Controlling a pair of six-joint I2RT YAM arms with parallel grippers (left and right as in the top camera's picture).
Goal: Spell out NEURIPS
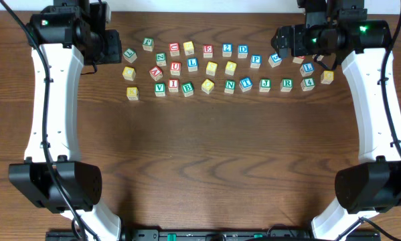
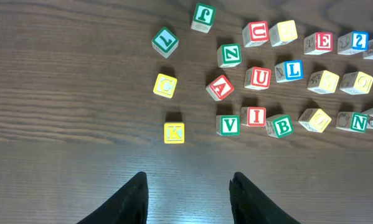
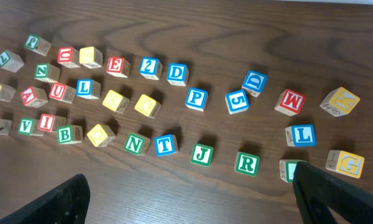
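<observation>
Listing seven wanted cubes, all loose among the scattered blocks on the far part of the tabletop, none yet set out as a word. Green N: near row, middle of the spread, blue T just beside it on the right. Green R: same row, further right. Blue P: middle row, right of centre. Red E: far row, about midway between the arms. Red U and red I: left of centre, one behind the other. Yellow-faced cubes: several in the middle; which one serves as S cannot be told. Right jaws: spread wide, empty, hanging over the far right end of the spread. Left jaws: part open, empty, over the far left end, yellow K the closest block ahead. Governing relation: N, the first letter, lies nearer the right jaws, near-left of them and well apart. A cube offers no long axis, so either pair of faces would serve, but with T so close the near and far faces look the freer ones
</observation>
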